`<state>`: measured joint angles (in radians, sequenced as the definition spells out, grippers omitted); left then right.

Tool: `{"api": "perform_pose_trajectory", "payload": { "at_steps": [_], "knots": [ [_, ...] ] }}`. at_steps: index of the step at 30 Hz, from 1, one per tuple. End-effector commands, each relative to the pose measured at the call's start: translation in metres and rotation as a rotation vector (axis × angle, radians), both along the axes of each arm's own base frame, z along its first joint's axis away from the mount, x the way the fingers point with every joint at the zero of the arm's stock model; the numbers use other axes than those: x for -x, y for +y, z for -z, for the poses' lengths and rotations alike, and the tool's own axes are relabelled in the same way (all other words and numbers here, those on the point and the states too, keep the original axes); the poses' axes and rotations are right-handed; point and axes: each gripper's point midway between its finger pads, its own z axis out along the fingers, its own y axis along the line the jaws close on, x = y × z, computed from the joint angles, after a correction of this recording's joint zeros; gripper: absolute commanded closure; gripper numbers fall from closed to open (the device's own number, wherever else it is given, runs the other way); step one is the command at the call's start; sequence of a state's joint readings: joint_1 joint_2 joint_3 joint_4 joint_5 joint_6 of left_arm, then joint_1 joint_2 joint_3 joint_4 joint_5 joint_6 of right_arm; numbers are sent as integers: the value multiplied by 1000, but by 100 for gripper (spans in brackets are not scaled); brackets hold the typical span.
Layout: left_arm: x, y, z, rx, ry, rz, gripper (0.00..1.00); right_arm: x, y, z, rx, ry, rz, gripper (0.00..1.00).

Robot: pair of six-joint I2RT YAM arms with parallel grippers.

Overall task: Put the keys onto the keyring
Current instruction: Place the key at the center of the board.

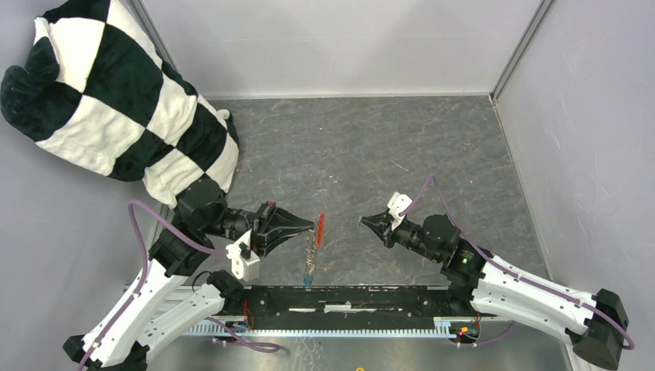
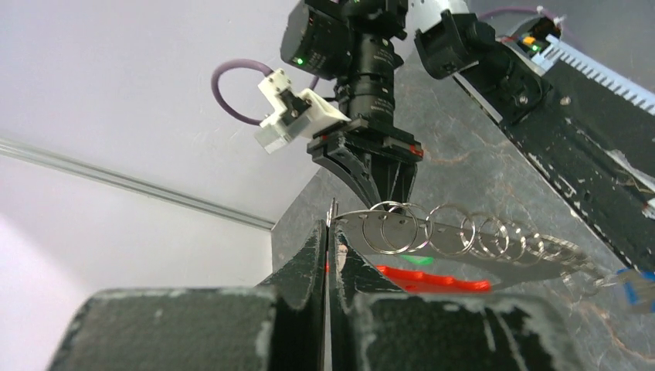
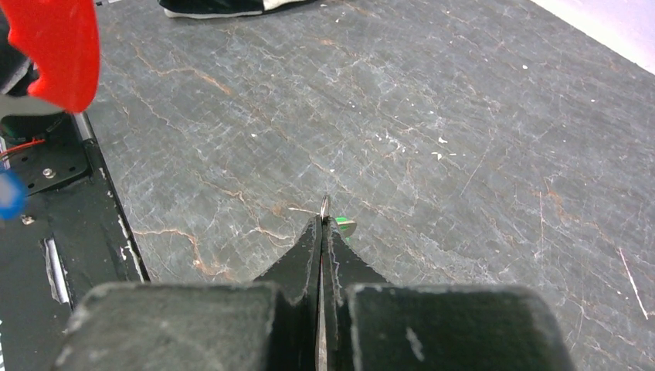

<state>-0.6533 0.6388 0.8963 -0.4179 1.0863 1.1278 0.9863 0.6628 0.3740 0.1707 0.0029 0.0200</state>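
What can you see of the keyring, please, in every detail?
The keyring is a chain of linked silver metal rings carrying a bright red oblong plastic tag. The shut left gripper pinches one end. From there the chain trails toward the near edge and ends by a blue key head. The tag is lifted off the table; whether the far end rests on anything I cannot tell.

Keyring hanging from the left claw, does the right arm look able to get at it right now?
Probably yes. The keyring hangs pinched in the left claw, with only open air between it and the right claw. That claw is shut, seemingly on the green key, so it can't grab.
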Motion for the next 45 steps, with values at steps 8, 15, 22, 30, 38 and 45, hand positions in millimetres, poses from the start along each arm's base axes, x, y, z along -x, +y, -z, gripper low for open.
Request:
{"api": "perform_pose_trajectory", "payload": {
  "at_steps": [8, 15, 22, 30, 38, 45],
  "knots": [
    [12, -5, -51, 115, 123, 58, 98, -1, -1, 11, -10, 10, 14, 100],
    [16, -4, -58, 132, 137, 72, 98, -3, -2, 39, 71, 72, 28, 100],
    [16, -5, -67, 149, 199, 76, 98, 0, -3, 65, 120, 110, 16, 100],
    [3, -13, -79, 180, 419, 37, 98, 5, 3, 87, 163, 136, -25, 87],
    [-7, -20, -73, 179, 649, 5, 98, 2, 8, 71, 164, 106, -41, 52],
    [-10, -25, -63, 132, 775, 9, 98, -2, 6, -94, -75, -247, -55, 44]
  ]
}}
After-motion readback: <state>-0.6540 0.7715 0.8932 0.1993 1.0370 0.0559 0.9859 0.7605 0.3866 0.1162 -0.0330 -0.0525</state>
